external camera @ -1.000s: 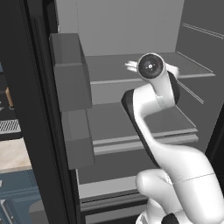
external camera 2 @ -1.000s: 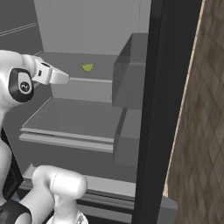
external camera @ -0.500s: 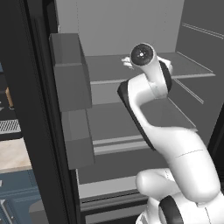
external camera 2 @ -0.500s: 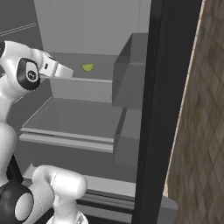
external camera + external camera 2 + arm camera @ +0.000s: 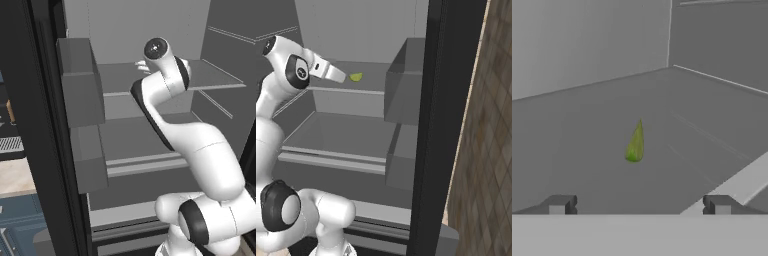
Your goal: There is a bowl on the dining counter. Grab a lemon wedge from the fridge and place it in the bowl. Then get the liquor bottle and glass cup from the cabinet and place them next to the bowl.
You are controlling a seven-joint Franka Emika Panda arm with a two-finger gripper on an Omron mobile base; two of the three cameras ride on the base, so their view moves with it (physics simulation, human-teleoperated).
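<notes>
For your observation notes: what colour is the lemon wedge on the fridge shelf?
Yellow-green; the lemon wedge shows best in the hand view.

I face into an open fridge (image 5: 150,30) with plain grey walls and even, flat light. A glass shelf (image 5: 220,80) runs across the upper part, and a lower shelf (image 5: 341,135) sits beneath it above a pale ledge. Grey door bins (image 5: 80,95) hang on the black door (image 5: 35,125) at my left. To the right stands a brown tiled wall (image 5: 486,150). Past the door I see a beige counter (image 5: 12,175) with blue cabinets (image 5: 20,220) below.
</notes>
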